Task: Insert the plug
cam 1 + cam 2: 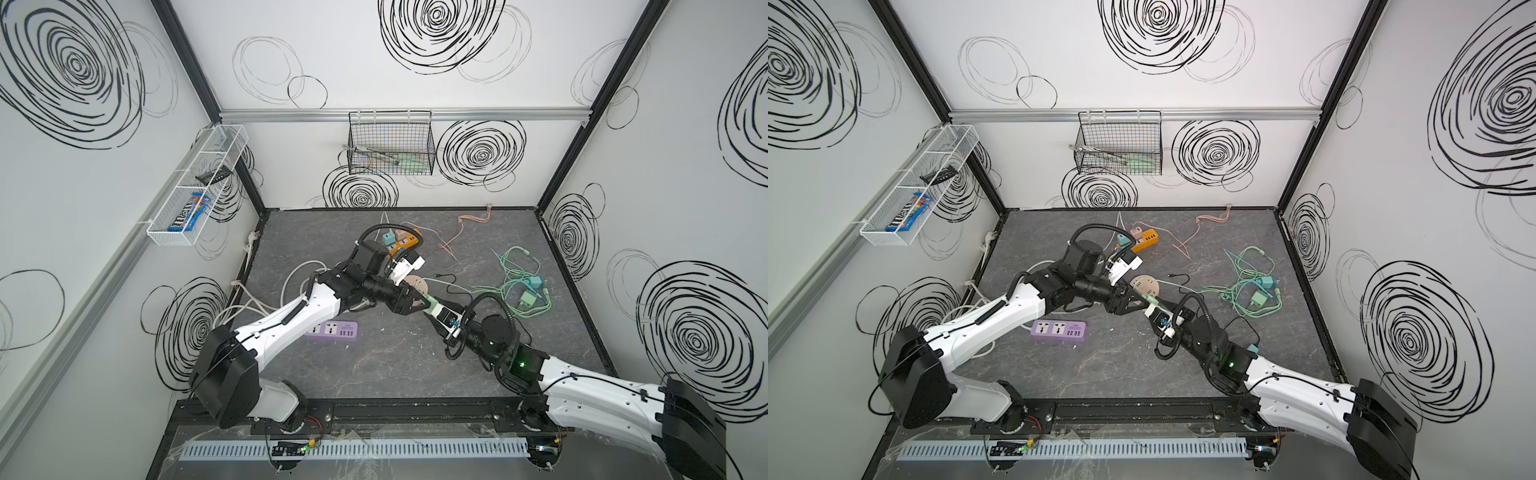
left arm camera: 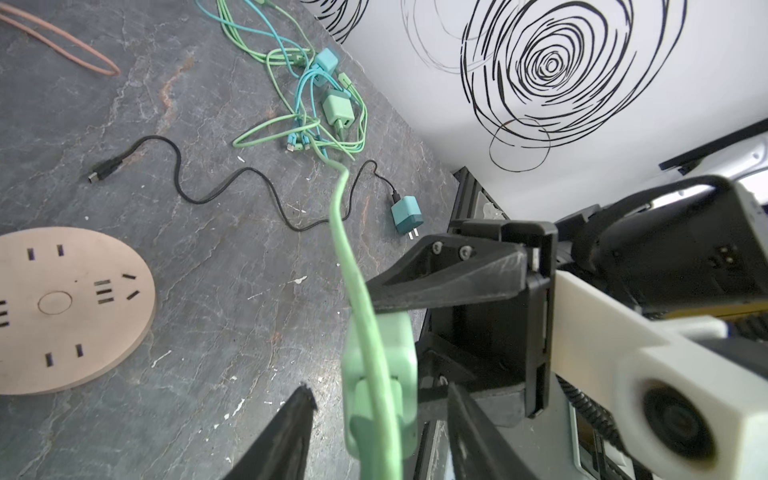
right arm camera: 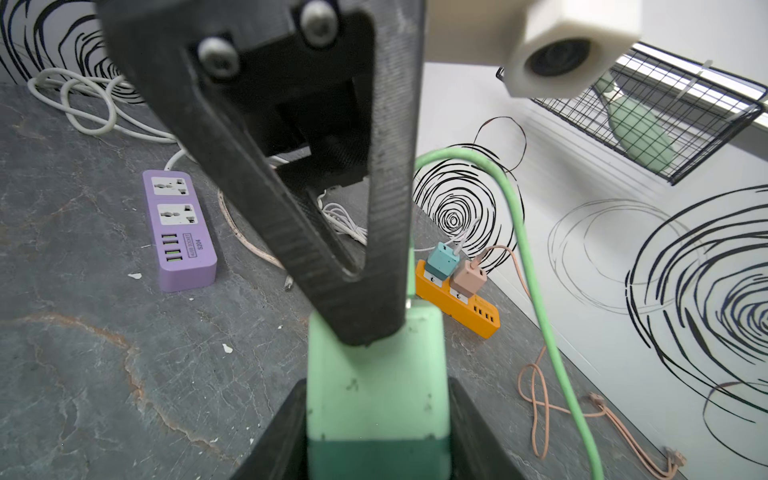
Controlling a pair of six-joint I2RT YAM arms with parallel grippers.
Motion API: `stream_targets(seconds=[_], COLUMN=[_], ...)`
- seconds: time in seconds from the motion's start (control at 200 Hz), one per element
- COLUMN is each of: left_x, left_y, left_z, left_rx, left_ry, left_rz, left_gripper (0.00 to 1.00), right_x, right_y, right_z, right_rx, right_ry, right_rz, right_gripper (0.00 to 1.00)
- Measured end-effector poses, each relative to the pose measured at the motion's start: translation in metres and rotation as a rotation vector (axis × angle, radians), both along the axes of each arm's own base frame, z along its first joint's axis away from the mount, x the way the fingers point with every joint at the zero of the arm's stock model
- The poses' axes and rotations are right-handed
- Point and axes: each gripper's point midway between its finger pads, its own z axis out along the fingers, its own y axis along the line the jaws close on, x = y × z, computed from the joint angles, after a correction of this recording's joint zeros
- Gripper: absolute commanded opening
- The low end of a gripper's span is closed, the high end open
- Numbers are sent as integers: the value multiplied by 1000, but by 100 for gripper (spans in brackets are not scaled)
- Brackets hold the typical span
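The purple power strip (image 3: 178, 232) reads "S204"; both arms meet mid-surface, right gripper (image 3: 378, 415) clamped on the green plug (image 3: 374, 365), left gripper (image 2: 380, 392) astride it with jaws apart.

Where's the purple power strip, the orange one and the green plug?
purple power strip (image 3: 179, 249): right wrist view, top face by USB ports.
orange power strip (image 3: 478, 318): right wrist view, body near USB ports.
green plug (image 3: 376, 374): right wrist view, middle of body.
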Motion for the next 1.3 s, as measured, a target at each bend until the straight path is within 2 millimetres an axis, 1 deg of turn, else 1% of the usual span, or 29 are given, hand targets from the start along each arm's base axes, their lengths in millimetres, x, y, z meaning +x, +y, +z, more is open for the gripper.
stream_targets(seconds=[0.105, 0.3, 0.36, 0.45, 0.53, 0.565, 0.6, 0.635, 0.645, 0.72, 0.775, 0.801, 0.821, 0.826, 0.896, 0.951, 0.991, 1.036, 1.116, 1.176, 1.246, 1.301], left_x=[-2, -7, -7, -6, -5, -5, -5, -5, -5, -4, -2, 0, 2, 2, 13, 27, 36, 41, 42, 40, 38, 38], left_y=[-3, -6, -5, -4, -4, -3, -3, -3, -3, -3, -3, -3, -2, -2, 6, 11, 17, 23, 27, 29, 31, 31], left_z=[1, 1, 0, -1, -1, -1, -1, -1, -1, -1, -2, -2, -2, -3, -4, -1, 1, -1, -7, -9, -9, -5], left_rx=[-13, -28, -26, -24, -24, -24, -24, -24, -23, -21, -19, -18, -18, -18, -23, -45, -52, -47, -37, -33, -37, -46], left_ry=[7, 15, 13, 10, 19, 19, 20, 19, 19, 18, 9, 4, 2, 0, -1, -22, -31, -25, -9, -1, 4, -3], left_rz=[-17, -45, -46, -43, -38, -38, -38, -37, -37, -32, -21, -11, -3, 0, 49, 98, 130, 160, 181, 188, 194, 198], left_gripper=[43, 42, 36, 22, 15, 13, 10, 4, 0, 0, 0, 0, 0, 0, 0, 0, 0, 0, 0, 0, 0, 0], right_x=[-1, -1, -1, -1, -1, -1, -1, -1, -1, 0, 5, 7, 10, 11, 29, 41, 52, 68, 89, 99, 106, 109], right_y=[1, 2, 2, 3, 3, 3, 3, 3, 3, 2, -2, -3, -5, -6, -20, -33, -47, -70, -112, -138, -161, -173], right_z=[1, 4, 3, 3, 4, 4, 4, 4, 4, 3, 2, 2, 3, 3, 6, 4, 3, 5, 8, 5, -5, -15], right_rx=[4, 15, 15, 16, 12, 12, 12, 14, 14, 28, 58, 67, 80, 82, 142, 193, 237, 310, 451, 550, 649, 714], right_ry=[-3, -7, -6, -7, -13, -14, -13, -11, -10, 11, 59, 79, 100, 102, 188, 270, 322, 377, 448, 503, 586, 657], right_rz=[9, 10, 11, 12, 10, 10, 11, 10, 10, 2, -33, -48, -65, -69, -152, -207, -269, -368, -527, -613, -687, -730], right_gripper=[26, 26, 26, 26, 27, 28, 34, 46, 50, 65, 78, 89, 100, 99, 97, 97, 97, 97, 97, 97, 97, 97])
